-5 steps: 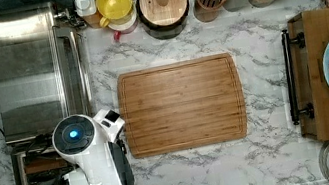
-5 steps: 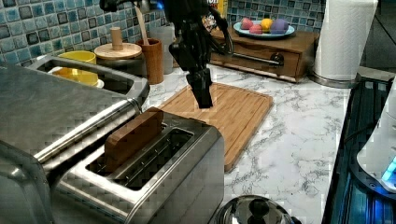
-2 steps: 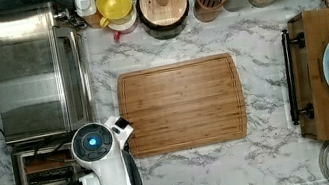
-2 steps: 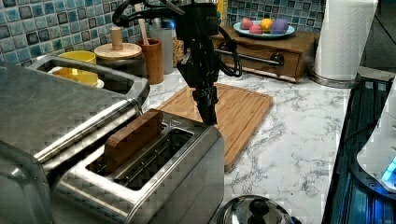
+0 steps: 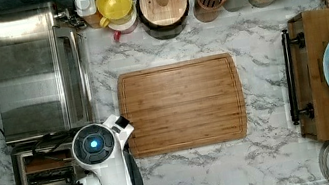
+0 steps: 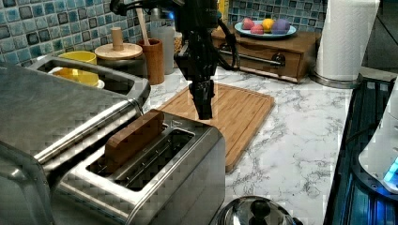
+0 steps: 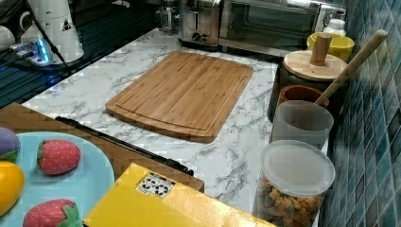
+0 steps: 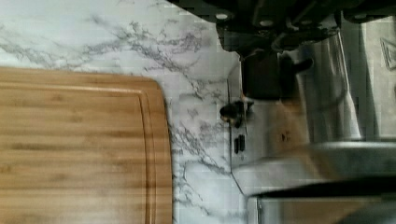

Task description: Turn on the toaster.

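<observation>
My gripper [image 6: 205,110], fingers closed together on nothing, hangs pointing down over the lever end of the toaster [image 6: 155,178], which sits on the marble counter [image 5: 217,175] at the cutting board's [image 5: 182,104] eight o'clock in the top view.

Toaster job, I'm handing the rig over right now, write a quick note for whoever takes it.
Tool: low over the toaster's end nearest the cutting board, seen in the left view; whether its fingers are open or shut cannot be told.
Toaster: on the counter beside the toaster oven, with a brown slice standing high in one slot.
Lever knob: on the end face toward the board, just beneath the tool in the wrist view.
Done: tool brought to the lever end.
Left: press the lever down; the raised slice suggests it is not yet down.
</observation>
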`<state>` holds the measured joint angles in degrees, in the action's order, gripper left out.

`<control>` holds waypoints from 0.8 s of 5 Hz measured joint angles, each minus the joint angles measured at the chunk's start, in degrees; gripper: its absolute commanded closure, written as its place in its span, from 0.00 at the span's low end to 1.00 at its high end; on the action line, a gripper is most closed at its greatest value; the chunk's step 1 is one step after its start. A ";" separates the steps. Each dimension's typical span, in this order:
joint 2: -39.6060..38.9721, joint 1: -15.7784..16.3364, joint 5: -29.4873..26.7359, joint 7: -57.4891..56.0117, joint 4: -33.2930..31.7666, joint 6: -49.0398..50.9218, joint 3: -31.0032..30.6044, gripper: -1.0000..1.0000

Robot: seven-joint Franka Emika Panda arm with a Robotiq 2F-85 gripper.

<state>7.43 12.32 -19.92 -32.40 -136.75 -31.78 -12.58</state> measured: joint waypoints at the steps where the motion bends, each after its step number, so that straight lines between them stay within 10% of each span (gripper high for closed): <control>1: -1.20 0.01 0.00 0.00 0.11 -0.56 0.17 1.00; 4: -9.84 0.61 5.53 6.63 1.12 -6.46 -1.22 1.00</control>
<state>-2.41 12.93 -14.39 -25.77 -135.63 -38.24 -13.79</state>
